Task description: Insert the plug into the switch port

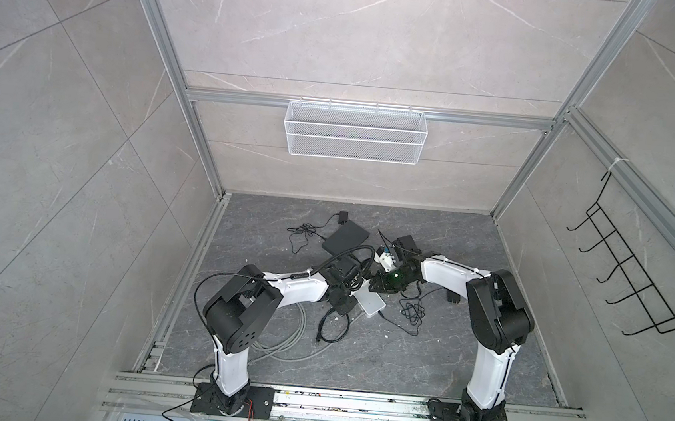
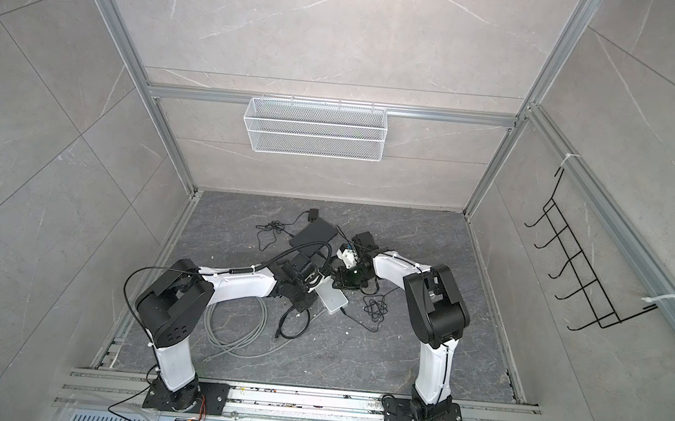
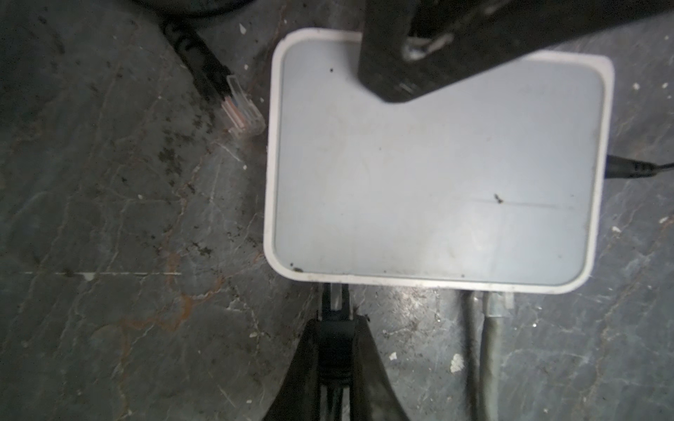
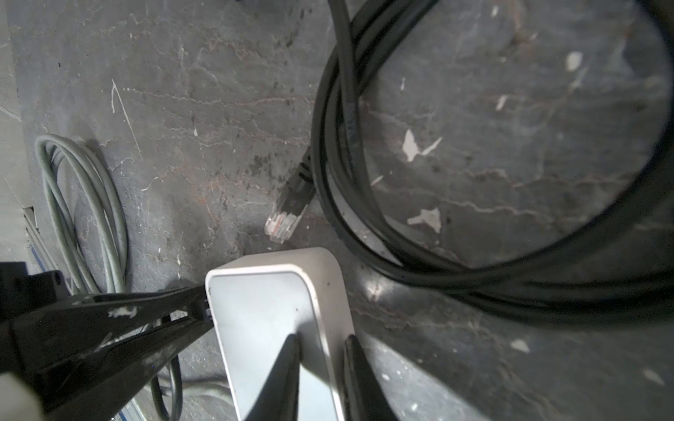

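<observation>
Holding the black plug (image 3: 333, 296) in the left jaws, tip at the near side of the white switch (image 3: 437, 182), maybe partly in the port, maybe not clicked home. Beside those jaws, a grey cable (image 3: 488, 346) already plugged in. Across the switch, right jaws pinched on its far edge to stop sliding. Left to do: one last push. Farther off, a spare plug (image 3: 242, 109) loose on the scratched worktop (image 3: 109, 255); beyond, tiled walls (image 1: 363, 34), a white basket (image 1: 355, 132), black hooks (image 1: 635, 262).
</observation>
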Available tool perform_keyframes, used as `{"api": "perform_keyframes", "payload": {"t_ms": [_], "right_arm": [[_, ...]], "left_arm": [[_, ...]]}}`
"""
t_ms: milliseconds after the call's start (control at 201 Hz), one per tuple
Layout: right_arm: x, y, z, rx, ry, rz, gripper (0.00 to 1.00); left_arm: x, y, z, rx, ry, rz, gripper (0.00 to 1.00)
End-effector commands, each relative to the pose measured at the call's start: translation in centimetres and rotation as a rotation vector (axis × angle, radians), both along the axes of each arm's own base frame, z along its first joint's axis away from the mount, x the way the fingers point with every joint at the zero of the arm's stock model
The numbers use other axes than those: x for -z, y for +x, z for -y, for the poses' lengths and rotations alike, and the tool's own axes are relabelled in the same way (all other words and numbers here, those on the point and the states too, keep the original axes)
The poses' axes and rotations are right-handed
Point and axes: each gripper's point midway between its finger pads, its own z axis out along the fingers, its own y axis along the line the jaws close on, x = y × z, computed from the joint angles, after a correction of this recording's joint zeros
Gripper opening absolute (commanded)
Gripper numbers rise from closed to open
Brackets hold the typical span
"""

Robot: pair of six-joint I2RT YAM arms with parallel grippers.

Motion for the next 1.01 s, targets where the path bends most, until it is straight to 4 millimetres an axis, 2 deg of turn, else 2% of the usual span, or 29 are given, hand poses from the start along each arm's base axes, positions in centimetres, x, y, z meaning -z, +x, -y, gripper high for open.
{"api": "perform_keyframes", "payload": {"t_ms": [0,100,328,567,732,836,906,1005], "right_arm": [[1.5,-6.9,-3.1,-0.151,0.116,-0.242,0.22],[0.9,-7.8,-4.3,-0.199,0.172,-0.245,0.23],[0.7,-8.2,-5.2,-0.262,0.23,-0.24,0.22],[-0.1,-10.1,-6.5,-0.358,0.288,-0.266,0.21],[-0.3,-10.4,-6.8,-0.363,0.311,-0.274,0.21],[0.3,-9.4,-5.9,-0.307,0.249,-0.269,0.22],[0.6,-8.2,-4.7,-0.233,0.211,-0.273,0.22],[0.1,-6.0,-2.5,-0.125,0.18,-0.227,0.24]], "left_arm": [[0.0,3.3,3.7,0.028,-0.116,0.118,0.08],[-0.7,4.0,5.0,0.052,-0.148,0.131,0.08],[-1.4,4.1,7.6,0.186,-0.229,0.174,0.07],[-3.3,5.3,10.1,0.211,-0.347,0.24,0.06],[-4.1,5.9,10.9,0.198,-0.392,0.252,0.05],[-3.9,6.0,10.5,0.172,-0.37,0.227,0.08],[-2.7,5.6,9.2,0.163,-0.295,0.187,0.1],[-0.9,4.8,6.7,0.145,-0.207,0.103,0.17]]}}
